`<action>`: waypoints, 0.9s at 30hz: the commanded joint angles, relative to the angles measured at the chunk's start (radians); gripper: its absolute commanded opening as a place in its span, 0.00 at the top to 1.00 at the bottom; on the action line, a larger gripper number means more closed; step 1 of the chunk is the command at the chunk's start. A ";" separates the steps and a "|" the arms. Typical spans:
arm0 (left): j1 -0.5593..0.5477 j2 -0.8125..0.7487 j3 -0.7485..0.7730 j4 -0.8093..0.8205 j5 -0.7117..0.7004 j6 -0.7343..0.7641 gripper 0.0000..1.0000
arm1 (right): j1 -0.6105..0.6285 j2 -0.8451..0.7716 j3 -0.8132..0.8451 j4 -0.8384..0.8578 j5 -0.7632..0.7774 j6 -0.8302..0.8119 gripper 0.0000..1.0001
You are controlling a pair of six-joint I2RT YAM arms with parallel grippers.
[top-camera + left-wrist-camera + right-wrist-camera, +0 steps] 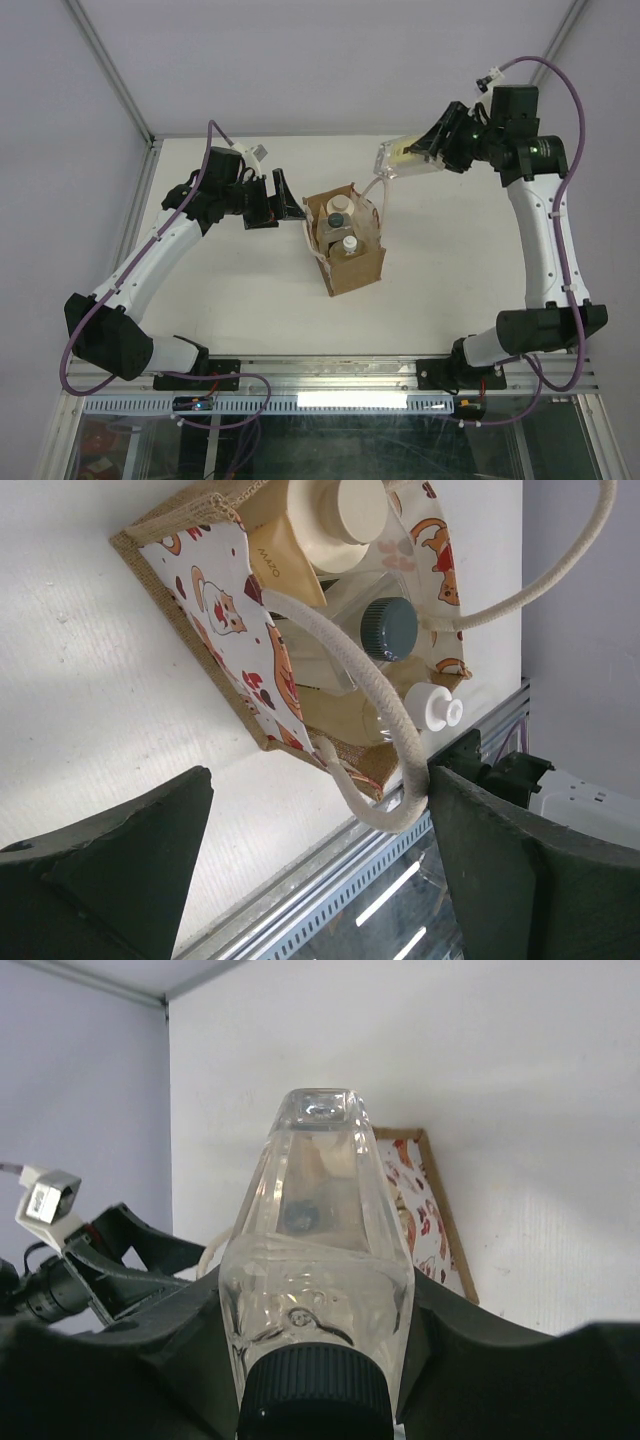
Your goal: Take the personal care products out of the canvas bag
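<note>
The tan canvas bag stands open at the table's middle. It holds a whitish bottle, a clear bottle with a dark cap and an amber bottle with a white cap. My left gripper is open just left of the bag. One cream handle loop hangs between its fingers and touches the right finger. My right gripper is shut on the other clear squarish bottle. It holds that bottle in the air behind and to the right of the bag, black cap toward the wrist.
The bag's patterned lining faces the left wrist camera, and its rim also shows in the right wrist view. The table's metal front rail runs below the left fingers. Grey walls close the back and both sides.
</note>
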 commanded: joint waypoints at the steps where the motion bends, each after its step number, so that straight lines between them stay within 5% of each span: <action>1: -0.006 -0.017 0.036 0.016 -0.003 0.020 0.12 | -0.049 -0.122 0.009 0.249 -0.048 0.044 1.00; 12: -0.006 -0.025 0.021 0.017 -0.005 0.020 0.11 | -0.064 -0.362 -0.341 0.379 0.513 -0.034 1.00; 21: -0.006 -0.014 0.029 0.016 0.003 0.026 0.11 | -0.078 -0.267 -0.511 0.334 0.584 -0.095 1.00; 27: -0.006 -0.022 0.019 0.016 0.007 0.027 0.11 | -0.083 -0.085 -0.433 0.326 0.579 -0.212 1.00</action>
